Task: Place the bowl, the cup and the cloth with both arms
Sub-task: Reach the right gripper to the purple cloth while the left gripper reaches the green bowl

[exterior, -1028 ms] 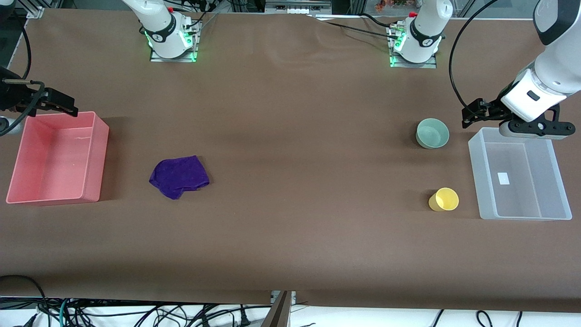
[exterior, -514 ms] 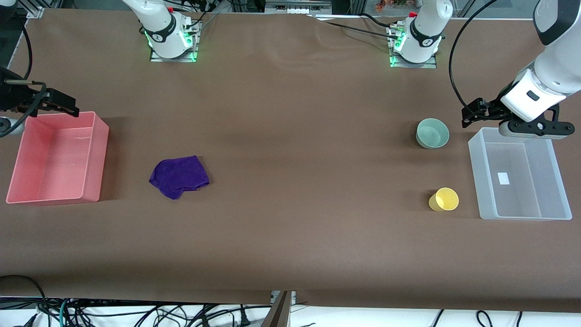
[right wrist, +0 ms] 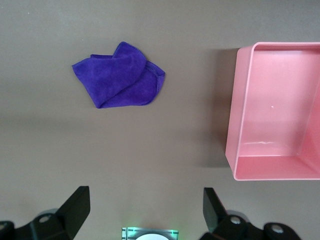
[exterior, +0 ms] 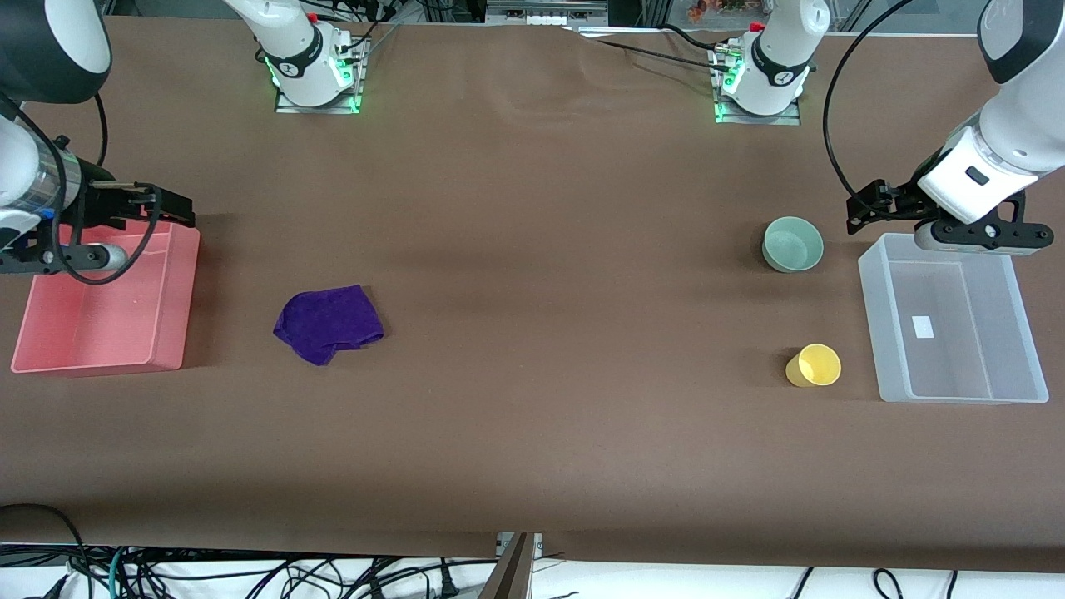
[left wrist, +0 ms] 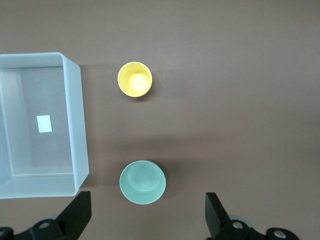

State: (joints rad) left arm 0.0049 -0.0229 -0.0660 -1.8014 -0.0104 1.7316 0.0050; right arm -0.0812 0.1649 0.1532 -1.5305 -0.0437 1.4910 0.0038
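Since a moment ago the right gripper (exterior: 170, 210) has swung in from the counter's edge and now hangs over the pink bin (exterior: 179, 274)'s rim toward the bases; the left gripper (exterior: 865, 208) has kept its place, waiting above the counter beside the clear bin (exterior: 869, 316)'s corner. Both wrist views show each set of jaws spread wide and holding nothing.

Taking the clear bin as the mark, the bowl (exterior: 793, 244) stands just beside its corner toward the bases, upright and mouth up. The cup (exterior: 814, 365) stands near the bin's corner closest to the front camera, also upright. The cloth (exterior: 329, 322) lies well apart from it, toward the right arm's end and near the pink bin.

The bowl and cup look light, stiff and smooth, so they would likely slip under a side squeeze. A pinch over one rim wall, one finger inside and one outside, seems the safest hold. The cloth is soft and rumpled, so it should bunch up in a pinch. Its raised folds near the middle look like the best place to grab.

The counter (exterior: 532, 433) is a flat brown sheet with slight ripples near the bases. Open space surrounds all three things, so both arms have room to come down.
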